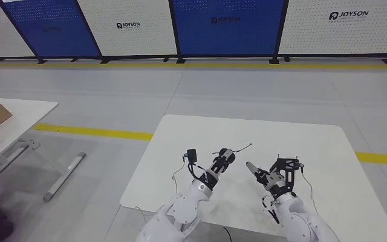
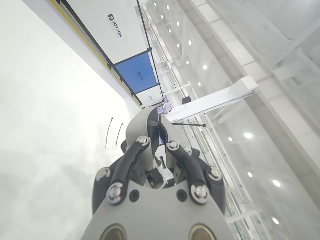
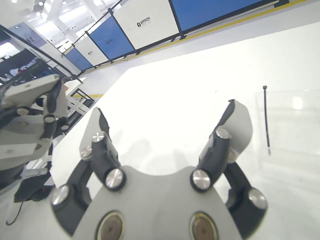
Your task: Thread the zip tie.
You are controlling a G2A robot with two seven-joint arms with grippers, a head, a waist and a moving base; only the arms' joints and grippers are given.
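My left gripper (image 1: 225, 156) (image 2: 158, 123) hovers over the near middle of the white table (image 1: 254, 130) and is shut on a black zip tie (image 1: 240, 147) (image 2: 187, 124). The tie sticks out sideways from between the fingertips, towards the right arm. My right gripper (image 1: 273, 164) (image 3: 166, 108) hovers just right of it, open and empty. The right wrist view also has the left gripper (image 3: 37, 101) off to one side, with the tie's end (image 3: 73, 77) poking out of it.
Another loose black zip tie (image 3: 266, 119) lies flat on the table beside the right gripper. One more zip tie lies on the table next to it. A second white table (image 1: 18, 118) stands at the far left.
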